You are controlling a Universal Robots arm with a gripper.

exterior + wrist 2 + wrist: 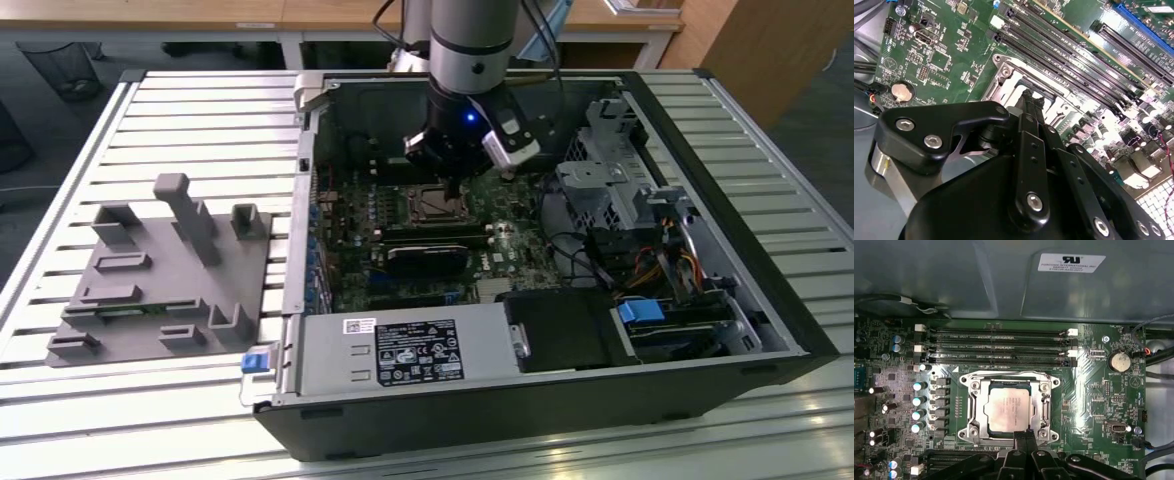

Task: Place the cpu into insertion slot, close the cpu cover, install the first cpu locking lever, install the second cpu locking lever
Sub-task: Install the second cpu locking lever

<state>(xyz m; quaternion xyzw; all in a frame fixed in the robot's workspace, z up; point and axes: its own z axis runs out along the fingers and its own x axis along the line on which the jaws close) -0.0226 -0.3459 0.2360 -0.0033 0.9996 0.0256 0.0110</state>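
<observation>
The cpu (pixel 1007 407) already lies in the insertion slot (pixel 975 396) with the cpu cover (pixel 1040 407) down around it, so the work looks to be at the locking levers. The end effector (pixel 1024 436), fingers pressed together and holding nothing, hovers at the socket's edge, calling for a fine, steady push.

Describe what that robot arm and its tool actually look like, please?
The arm is a smooth silvery-grey tube with dark cables running alongside. Below it sits a black wrist block with a small blue light. The tool is matte black, built of flat linked bars joined by shiny round screws, narrowing to slim black fingers.
</observation>
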